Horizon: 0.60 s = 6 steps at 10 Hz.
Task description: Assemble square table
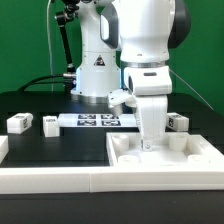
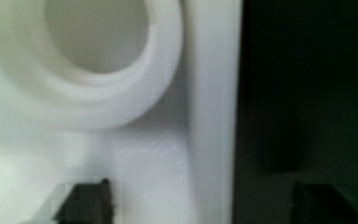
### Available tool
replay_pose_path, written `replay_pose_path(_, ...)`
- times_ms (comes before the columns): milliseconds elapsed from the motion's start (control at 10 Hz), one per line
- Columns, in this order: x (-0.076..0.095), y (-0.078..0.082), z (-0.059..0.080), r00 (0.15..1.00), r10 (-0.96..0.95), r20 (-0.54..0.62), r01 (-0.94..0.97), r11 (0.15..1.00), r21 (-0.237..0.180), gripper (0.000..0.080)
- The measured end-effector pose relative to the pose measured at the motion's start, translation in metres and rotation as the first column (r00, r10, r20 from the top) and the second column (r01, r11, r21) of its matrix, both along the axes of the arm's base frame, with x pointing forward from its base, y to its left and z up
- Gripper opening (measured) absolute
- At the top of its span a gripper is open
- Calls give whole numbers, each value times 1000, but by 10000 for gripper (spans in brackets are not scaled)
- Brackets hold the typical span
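The square table's top (image 1: 190, 165) lies straight beneath my gripper (image 1: 150, 140), its round socket (image 2: 96, 40) just past my parted, empty fingers (image 2: 87, 200), beside the top's outer edge.

Table top (image 1: 190, 160): white plastic, smooth, w/ a soft sheen. In the wrist view (blurred) its rounded rim (image 2: 123, 70) looks smooth and a little glossy. Leg blocks (image 1: 20, 122): same white plastic, w/ matt black-and-white tags. Work surface (image 1: 70, 145): black, matt, almost no reflection. Robot arm (image 1: 150, 40): white shell, glossy, w/ bright highlights. Marker board (image 1: 95, 120): thin, white, matt finish.
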<state>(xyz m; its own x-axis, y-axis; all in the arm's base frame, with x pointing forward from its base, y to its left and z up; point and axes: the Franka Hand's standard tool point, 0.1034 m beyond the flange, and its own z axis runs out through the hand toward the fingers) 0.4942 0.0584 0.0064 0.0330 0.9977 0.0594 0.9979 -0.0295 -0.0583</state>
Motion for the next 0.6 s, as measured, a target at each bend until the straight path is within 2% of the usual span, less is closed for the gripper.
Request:
replay_pose_path(100,0,0,1,1000,-1,1,1,1000,0,611)
replay_pose_path(300,-1,0,11,1000,-26,13,26,1000,-6,642)
replay_pose_path(600,-15,10,41,990,-137,36,138,990,-23,649)
